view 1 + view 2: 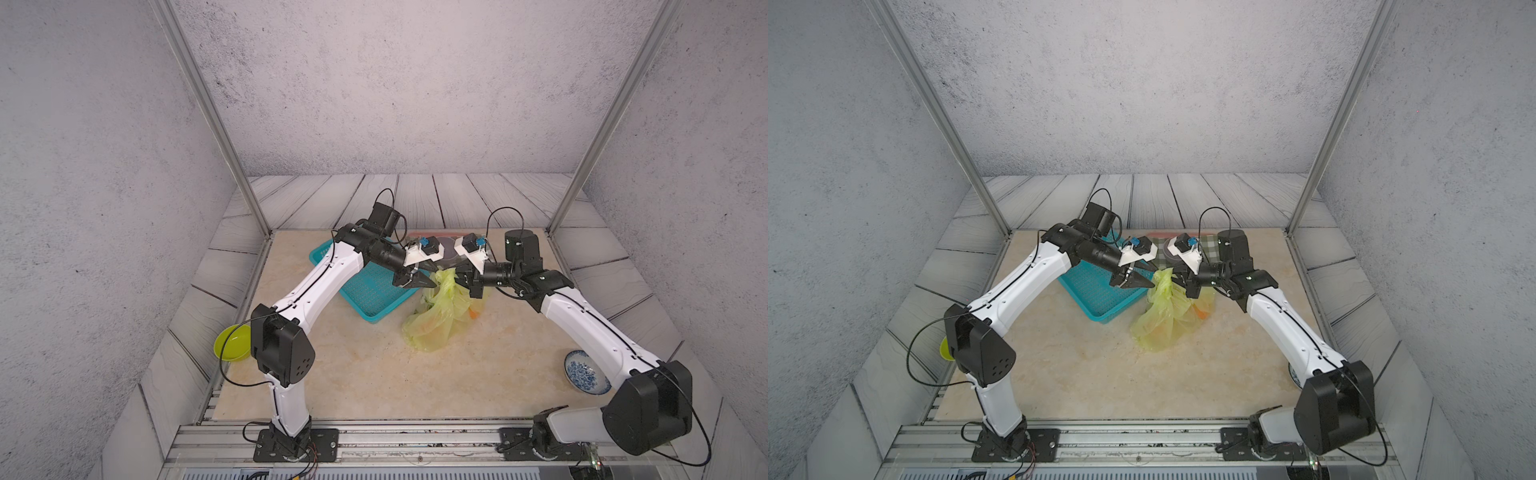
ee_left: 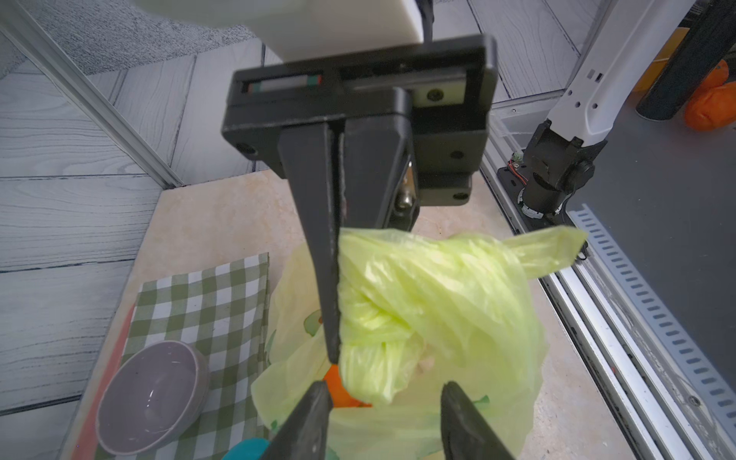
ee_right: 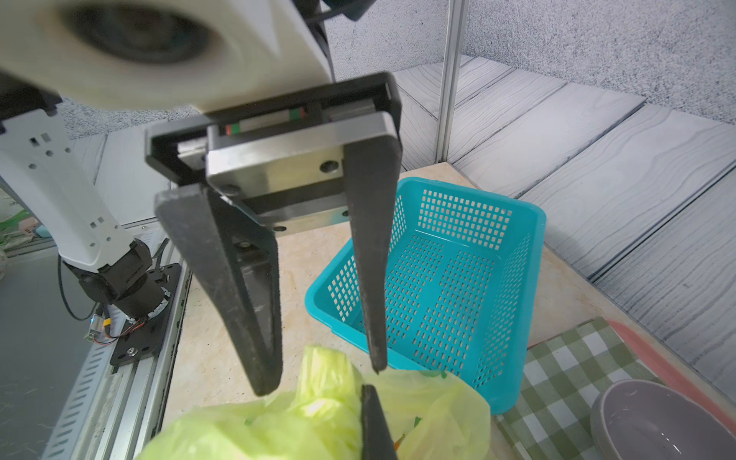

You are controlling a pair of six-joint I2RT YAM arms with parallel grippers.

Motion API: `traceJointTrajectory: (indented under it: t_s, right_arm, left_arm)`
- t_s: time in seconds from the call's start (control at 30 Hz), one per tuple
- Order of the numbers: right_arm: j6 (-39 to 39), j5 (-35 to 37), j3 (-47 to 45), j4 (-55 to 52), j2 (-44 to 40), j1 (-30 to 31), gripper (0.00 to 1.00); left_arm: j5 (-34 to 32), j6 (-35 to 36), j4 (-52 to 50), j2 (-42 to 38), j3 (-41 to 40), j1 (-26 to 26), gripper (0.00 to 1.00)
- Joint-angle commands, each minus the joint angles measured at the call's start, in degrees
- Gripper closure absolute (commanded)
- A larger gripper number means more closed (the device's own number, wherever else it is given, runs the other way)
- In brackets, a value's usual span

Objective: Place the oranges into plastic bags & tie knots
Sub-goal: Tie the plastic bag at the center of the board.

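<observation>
right gripper [image 2: 335, 346] pinching yellow-green bag [image 2: 438, 286], left gripper [image 3: 322, 376] parted beside it

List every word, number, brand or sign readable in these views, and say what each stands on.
No text can be read in any view.
plastic bag: green printed marks, too crumpled and small to read.
blue-and-white bowl: painted pattern only, no words visible.
teal basket: no label visible.
</observation>
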Motion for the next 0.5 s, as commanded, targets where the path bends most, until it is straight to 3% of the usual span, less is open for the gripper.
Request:
traceJointTrajectory:
  t_s: [0.0, 0.13, 0.47]
  right_arm:
    - [-1.08, -0.82, 0.9, -1.7, 0.93, 0.29, 1.0]
    - [-1.63, -0.37, 1.05, -2.1, 1.1, 0.41, 1.0]
    - [-1.65, 0.07, 1.7, -2.85, 1.69, 0.64, 1.0]
  left_arm:
    - [-0.75, -1.49, 0.04, 0.48, 1.8, -0.2, 0.56]
    - [-0.06, -3.02, 0.34, 0.74, 2.46, -0.38, 0.6]
    - [0.5, -4.29, 0.71, 0.75, 1.9, -0.82, 0.89]
